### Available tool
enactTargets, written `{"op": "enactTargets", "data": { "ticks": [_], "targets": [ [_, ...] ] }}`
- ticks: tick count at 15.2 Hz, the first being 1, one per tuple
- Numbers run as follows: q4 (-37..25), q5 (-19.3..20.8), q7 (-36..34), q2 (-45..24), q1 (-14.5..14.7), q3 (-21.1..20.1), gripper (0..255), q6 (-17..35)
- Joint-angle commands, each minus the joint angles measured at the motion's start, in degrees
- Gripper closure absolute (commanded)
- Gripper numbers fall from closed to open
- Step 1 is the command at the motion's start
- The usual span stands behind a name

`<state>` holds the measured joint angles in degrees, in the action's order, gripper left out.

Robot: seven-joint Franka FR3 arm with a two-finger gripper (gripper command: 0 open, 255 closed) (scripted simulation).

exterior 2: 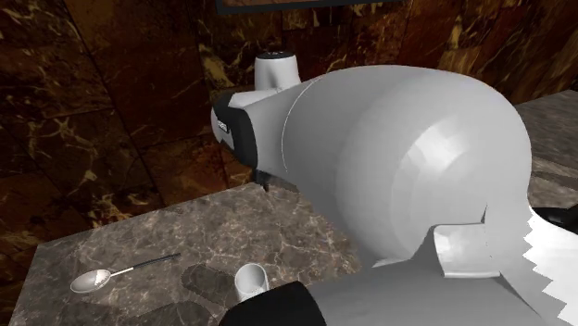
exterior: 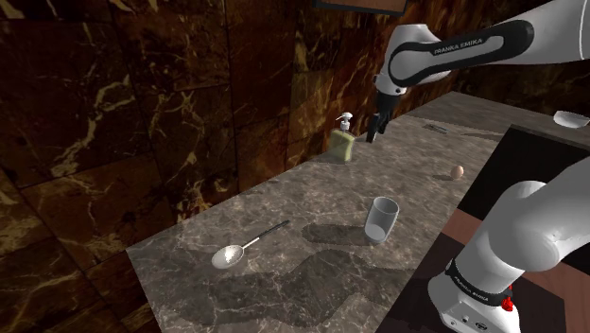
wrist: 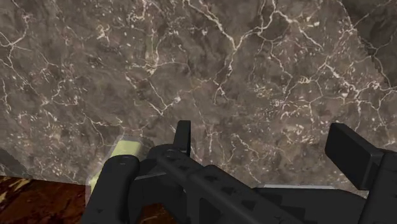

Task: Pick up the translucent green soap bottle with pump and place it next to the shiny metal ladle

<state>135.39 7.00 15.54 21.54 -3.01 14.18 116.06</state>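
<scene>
The pale green soap bottle [exterior: 342,143] with a white pump stands upright on the marble counter [exterior: 312,199] near the dark wall. My gripper [exterior: 376,127] hangs just to the shoulder view's right of it, slightly above the counter and not touching it. In the wrist view the gripper [wrist: 267,146] is open with only marble between the fingers [wrist: 182,135]; a corner of the bottle [wrist: 124,149] shows outside the gap, beside one finger. The shiny metal ladle [exterior: 240,249] lies flat near the counter's near end, also seen as the ladle [exterior 2: 104,275] in the second exterior view.
A clear glass [exterior: 382,219] stands between bottle and ladle; it shows as a white cup [exterior 2: 250,280] in the second exterior view. An egg [exterior: 458,171] lies near the counter's right edge. A white bowl [exterior: 570,118] sits far right. The dark marble wall [exterior: 142,113] borders the counter.
</scene>
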Motion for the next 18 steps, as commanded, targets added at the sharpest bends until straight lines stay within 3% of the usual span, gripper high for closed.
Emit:
{"op": "enactTargets", "data": {
  "ticks": [1,10,18],
  "targets": [
    [-1.5,-0.1,1.3,-3.9,-0.2,1.3,0,3.3],
    [-12.9,-5.0,8.3,-22.3,-1.4,5.5,0,13.6],
    [-28.0,-12.5,14.9,-39.2,-5.2,5.9,0,17.6]
  ]
}}
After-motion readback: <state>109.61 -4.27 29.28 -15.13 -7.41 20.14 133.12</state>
